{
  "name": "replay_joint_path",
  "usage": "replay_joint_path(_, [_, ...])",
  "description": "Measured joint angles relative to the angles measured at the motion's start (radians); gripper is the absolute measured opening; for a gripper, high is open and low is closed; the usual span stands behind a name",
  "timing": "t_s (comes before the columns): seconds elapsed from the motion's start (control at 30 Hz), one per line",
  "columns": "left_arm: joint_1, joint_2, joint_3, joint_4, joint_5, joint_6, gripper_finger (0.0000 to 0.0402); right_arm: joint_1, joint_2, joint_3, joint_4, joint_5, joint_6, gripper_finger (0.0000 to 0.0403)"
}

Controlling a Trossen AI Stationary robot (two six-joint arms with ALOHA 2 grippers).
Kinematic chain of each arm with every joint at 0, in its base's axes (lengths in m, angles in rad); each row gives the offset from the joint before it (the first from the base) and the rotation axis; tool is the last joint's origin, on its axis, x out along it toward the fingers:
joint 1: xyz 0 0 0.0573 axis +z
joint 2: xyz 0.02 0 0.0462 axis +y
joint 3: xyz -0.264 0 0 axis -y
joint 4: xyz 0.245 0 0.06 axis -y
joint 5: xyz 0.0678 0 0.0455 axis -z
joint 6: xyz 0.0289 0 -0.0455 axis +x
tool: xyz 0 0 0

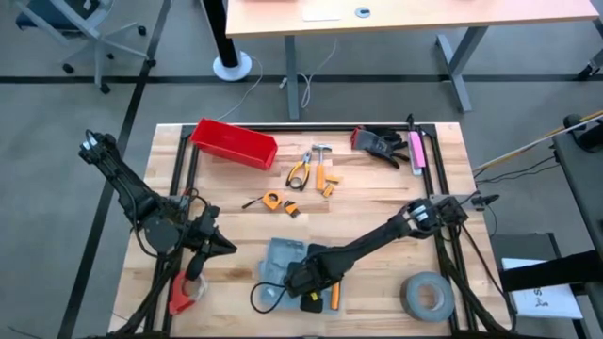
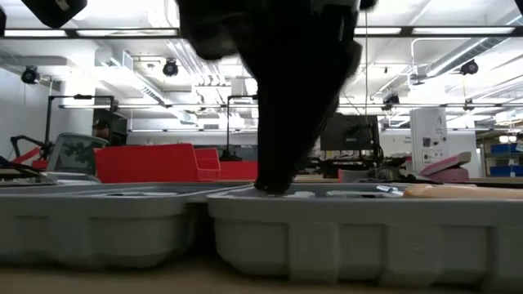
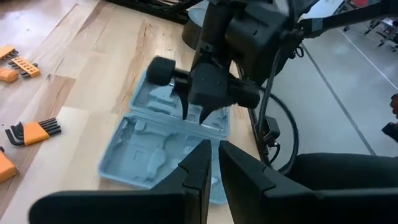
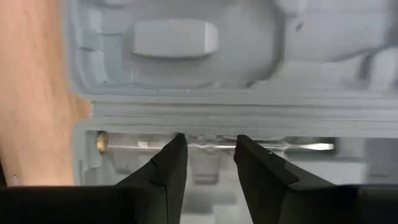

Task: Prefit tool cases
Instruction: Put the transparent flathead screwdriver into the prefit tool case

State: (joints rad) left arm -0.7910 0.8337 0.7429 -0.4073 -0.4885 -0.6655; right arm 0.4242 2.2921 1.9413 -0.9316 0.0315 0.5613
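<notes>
The grey-blue tool case (image 1: 280, 259) lies open on the wooden table near its front edge, its moulded recesses (image 3: 143, 149) facing up. A thin metal rod (image 4: 280, 147) lies in one recess beside the hinge ridge. My right gripper (image 4: 210, 140) points down into the case, its fingers a little apart and nothing between them, their tips over the rod's middle. In the low view it (image 2: 274, 184) reaches down to the case's rim (image 2: 327, 237). My left gripper (image 1: 226, 247) hovers shut to the left of the case, pointing toward it (image 3: 214, 149). My right gripper comes from above, and its fingertips (image 4: 177, 146) stand over the middle of the rod in the case. Whether they touch the rod or the case I cannot tell.
A red bin (image 1: 234, 143) stands at the far left. Pliers and a hammer (image 1: 311, 168) and small orange pieces lie mid-table, black gloves (image 1: 382, 143) at the far right. A grey tape roll (image 1: 429, 295) sits at the near right and a red object (image 1: 184, 292) at the near left.
</notes>
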Motion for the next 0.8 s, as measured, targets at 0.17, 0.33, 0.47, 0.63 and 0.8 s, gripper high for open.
replay_joint_path(0.17, [0.0, 0.0, 0.0, 0.001, 0.0, -0.002, 0.0037, -0.004, -0.023, 0.049, -0.048, 0.032, -0.005, 0.0112])
replay_joint_path(0.33, [0.0, 0.0, 0.0, 0.001, 0.0, -0.006, 0.0037, -0.001, -0.02, 0.091, -0.091, 0.023, 0.005, 0.0115])
replay_joint_path(0.47, [0.0, 0.0, 0.0, 0.002, 0.0, -0.009, 0.0037, -0.001, -0.021, 0.101, -0.103, 0.021, 0.007, 0.0119])
replay_joint_path(0.63, [0.0, 0.0, 0.0, 0.003, 0.001, -0.015, 0.0037, -0.001, -0.021, 0.089, -0.103, 0.021, 0.013, 0.0113])
replay_joint_path(0.8, [0.0, 0.0, 0.0, 0.003, 0.001, -0.016, 0.0037, -0.001, -0.018, 0.01, -0.002, 0.021, 0.015, 0.0102])
